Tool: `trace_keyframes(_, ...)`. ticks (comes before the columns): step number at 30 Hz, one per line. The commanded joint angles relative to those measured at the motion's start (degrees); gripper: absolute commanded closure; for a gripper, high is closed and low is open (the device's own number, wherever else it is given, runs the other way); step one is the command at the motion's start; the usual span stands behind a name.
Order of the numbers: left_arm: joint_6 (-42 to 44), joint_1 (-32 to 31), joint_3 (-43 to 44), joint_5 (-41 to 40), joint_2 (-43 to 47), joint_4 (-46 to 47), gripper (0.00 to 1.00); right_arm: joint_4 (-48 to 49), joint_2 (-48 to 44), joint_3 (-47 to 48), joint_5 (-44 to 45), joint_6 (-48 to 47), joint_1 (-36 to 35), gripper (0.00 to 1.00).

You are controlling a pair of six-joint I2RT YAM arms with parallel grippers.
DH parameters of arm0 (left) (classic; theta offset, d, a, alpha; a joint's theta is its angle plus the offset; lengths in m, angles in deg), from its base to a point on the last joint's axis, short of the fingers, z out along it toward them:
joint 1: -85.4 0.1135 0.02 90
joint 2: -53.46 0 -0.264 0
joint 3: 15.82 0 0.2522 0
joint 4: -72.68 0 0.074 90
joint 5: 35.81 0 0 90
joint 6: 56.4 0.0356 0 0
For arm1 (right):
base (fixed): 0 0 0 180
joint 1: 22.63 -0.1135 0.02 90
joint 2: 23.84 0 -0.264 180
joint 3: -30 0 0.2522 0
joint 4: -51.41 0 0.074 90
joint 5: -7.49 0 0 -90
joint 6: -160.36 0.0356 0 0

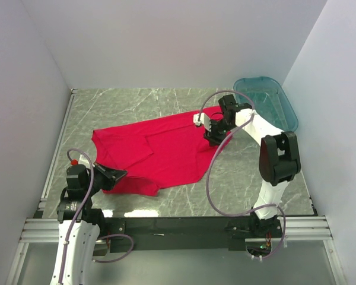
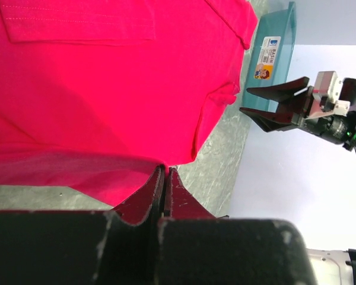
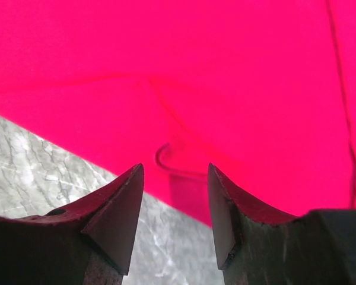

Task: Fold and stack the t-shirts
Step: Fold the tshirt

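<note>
Overhead, the plain crimson cloth t-shirt (image 1: pixel 160 148) lies spread on the grey marble table (image 1: pixel 249 178), long axis near-left to far-right. Left wrist: the left fingers (image 2: pixel 148 199) are pressed together at its near hem. Right wrist: the right fingers (image 3: pixel 115 208) stand half apart, empty, over its edge.

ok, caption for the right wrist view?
Right wrist: open tool poised over the red t-shirt edge on the marble table.

The t-shirt (image 1: pixel 166 148) is soft matt cloth, the table (image 1: pixel 243 178) smooth marbled stone-look, the basin (image 1: pixel 288 116) translucent plastic.
</note>
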Motion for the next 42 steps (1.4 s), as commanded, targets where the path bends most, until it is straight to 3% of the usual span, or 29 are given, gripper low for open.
trace_keyframes(1,1.27,0.25,2.08,0.09,0.31,0.38,0.99,-3.93,1.88,3.2,-4.18,-4.96,-0.4,0.46)
trace_keyframes(14,1.0,0.16,2.16,0.09,0.93,-0.14,0.99,-2.44,4.61,4.17,-5.58,-3.03,-1.19,0.5)
trace_keyframes(20,1.18,0.16,2.78,-0.09,0.93,-0.67,0.99,-3.22,6.28,6.28,-6.28,-2.24,-1.28,0.57)
trace_keyframes(23,1.27,0.16,3.22,-0.35,1.02,-0.85,0.99,-4.19,6.72,7.07,-6.64,-2.15,-1.36,0.7)
trace_keyframes(28,1.44,0.16,5.23,-1.76,0.41,-0.85,0.99,-5.25,5.06,5.59,-6.72,-2.94,-1.19,0.99)
trace_keyframes(29,1.53,0.16,5.5,-1.76,0.14,-0.59,0.99,-5.07,4.62,5.14,-6.64,-2.94,-1.1,1.0)
trace_keyframes(35,2.32,0.16,7.43,-1.76,-2.85,0.91,0.99,-4.55,2.06,3.73,-7.6,-2.59,-0.92,1.0)
trace_keyframes(36,2.32,0.16,7.61,-1.84,-2.94,0.91,0.99,-4.02,1.8,3.73,-7.34,-1.02,-0.84,0.88)
trace_keyframes(39,2.32,0.16,7.88,-1.67,-3.11,0.91,0.99,-2.87,2.5,4.43,-6.73,1.53,-0.84,0.67)
trace_keyframes(42,2.15,0.16,7.7,-1.76,-2.59,0.65,0.99,-2.44,3.03,5.23,-6.72,2.24,-0.75,0.63)
